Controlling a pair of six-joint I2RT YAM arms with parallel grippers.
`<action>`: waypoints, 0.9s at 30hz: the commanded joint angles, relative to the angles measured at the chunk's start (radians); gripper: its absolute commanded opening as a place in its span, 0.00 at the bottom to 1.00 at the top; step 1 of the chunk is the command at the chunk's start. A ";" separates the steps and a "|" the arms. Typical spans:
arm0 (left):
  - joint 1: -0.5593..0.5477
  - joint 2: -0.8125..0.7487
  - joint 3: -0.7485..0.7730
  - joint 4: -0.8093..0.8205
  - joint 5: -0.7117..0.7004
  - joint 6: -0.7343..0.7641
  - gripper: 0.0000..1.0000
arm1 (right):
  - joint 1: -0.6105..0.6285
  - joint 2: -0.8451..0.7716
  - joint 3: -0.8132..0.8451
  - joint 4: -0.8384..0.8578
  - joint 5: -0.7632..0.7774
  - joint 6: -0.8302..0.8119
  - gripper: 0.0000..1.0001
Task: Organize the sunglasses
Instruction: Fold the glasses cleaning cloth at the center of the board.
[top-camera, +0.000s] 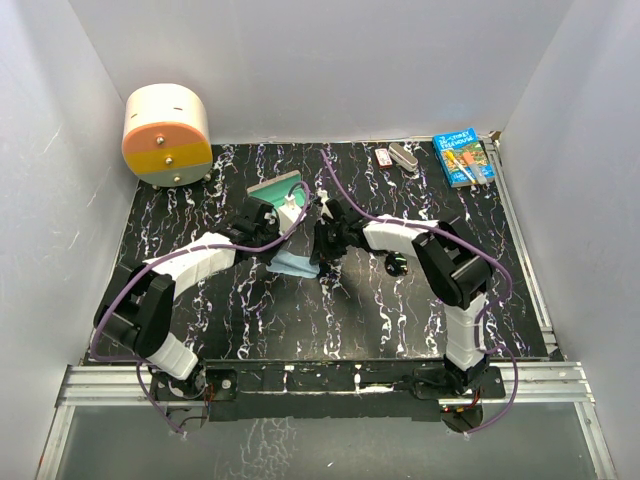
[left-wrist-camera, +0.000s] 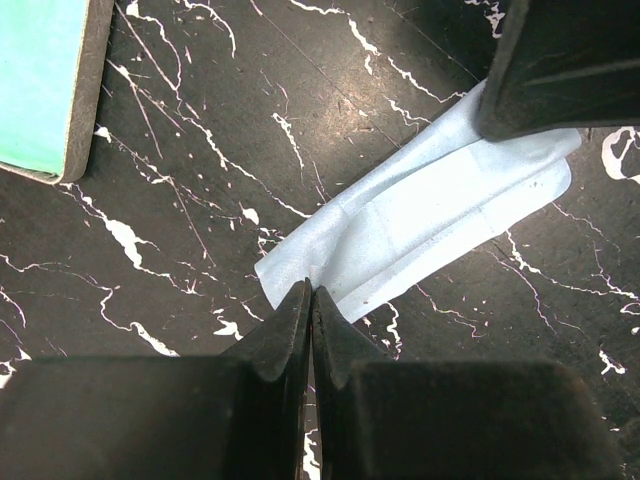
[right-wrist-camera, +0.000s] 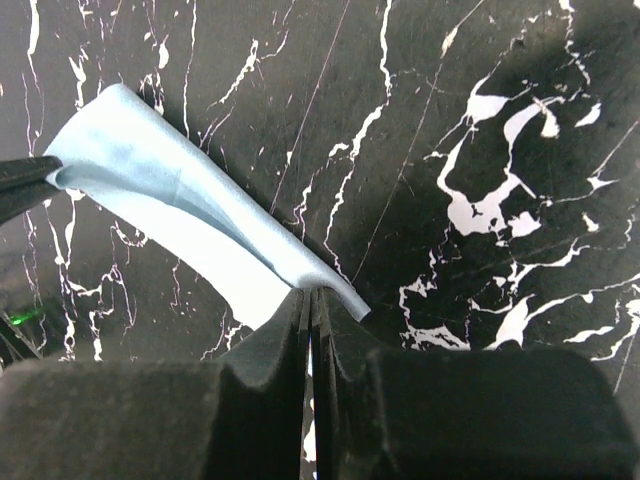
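Observation:
A light-blue cloth (top-camera: 295, 266) is held between both grippers just above the black marbled table. My left gripper (top-camera: 277, 250) is shut on one corner of the cloth (left-wrist-camera: 440, 210), as the left wrist view (left-wrist-camera: 311, 292) shows. My right gripper (top-camera: 321, 260) is shut on the opposite edge of the cloth (right-wrist-camera: 170, 190), seen in the right wrist view (right-wrist-camera: 311, 293). The open grey-brown case (top-camera: 278, 190) with teal lining (left-wrist-camera: 45, 80) lies just behind. A small glossy black object, likely the sunglasses (top-camera: 394, 263), lies right of the right gripper.
A white, orange and yellow round drawer box (top-camera: 167, 135) stands at the back left. A blue book (top-camera: 463, 158) and two small items (top-camera: 395, 156) lie at the back right. A metal rail (top-camera: 525, 250) runs along the table's right edge.

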 joint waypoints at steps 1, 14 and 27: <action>-0.001 -0.023 -0.010 0.004 0.038 0.038 0.00 | -0.011 0.036 0.045 0.017 0.054 0.016 0.08; -0.002 -0.052 -0.066 0.019 0.065 0.100 0.00 | -0.028 0.071 0.060 -0.022 0.081 0.033 0.08; -0.002 -0.119 -0.076 -0.023 0.110 0.129 0.00 | -0.029 0.117 0.076 -0.053 0.101 0.026 0.08</action>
